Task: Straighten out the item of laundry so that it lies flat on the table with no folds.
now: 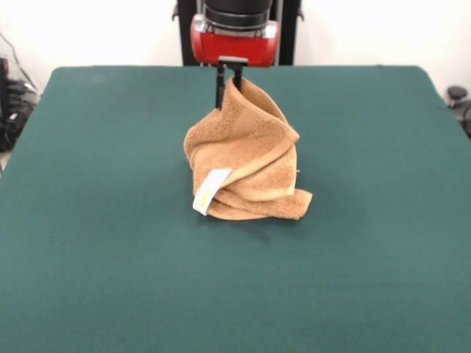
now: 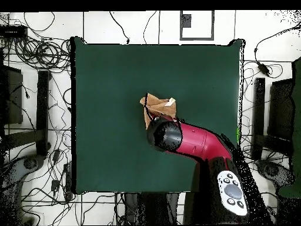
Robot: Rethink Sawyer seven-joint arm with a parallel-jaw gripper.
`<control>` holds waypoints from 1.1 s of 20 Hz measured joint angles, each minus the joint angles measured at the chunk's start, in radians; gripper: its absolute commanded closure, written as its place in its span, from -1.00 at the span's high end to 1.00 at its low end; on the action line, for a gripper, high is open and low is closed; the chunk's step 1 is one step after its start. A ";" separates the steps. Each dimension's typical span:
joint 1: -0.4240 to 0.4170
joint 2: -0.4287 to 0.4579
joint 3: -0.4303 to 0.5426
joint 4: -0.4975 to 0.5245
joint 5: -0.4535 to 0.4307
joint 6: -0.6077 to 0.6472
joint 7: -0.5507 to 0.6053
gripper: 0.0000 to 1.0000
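towel (image 1: 246, 151) bunched, long axis vertical, peak up, label (image 1: 210, 190) low on my camera's left | hangs under claw (image 1: 229, 81), base on table (image 1: 88, 220) centre | I read claw clenched on towel's top corner

Orange-tan towel (image 1: 246, 147), white label (image 1: 210, 190) with seemingly yellow print, dark green table (image 1: 110, 220)

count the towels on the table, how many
1: the orange-tan towel near the middle of the green table, its top pinched in the gripper, lower folds bunched on the cloth. None other shows.
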 measured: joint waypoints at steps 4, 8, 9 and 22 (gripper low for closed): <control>0.003 -0.030 0.000 0.005 0.000 0.044 0.000 -1.00; 0.003 -0.053 0.000 0.009 0.000 0.084 0.000 -1.00; 0.003 -0.056 0.000 0.010 0.000 0.090 0.000 -1.00; 0.003 -0.098 0.004 0.019 0.020 0.120 0.000 -1.00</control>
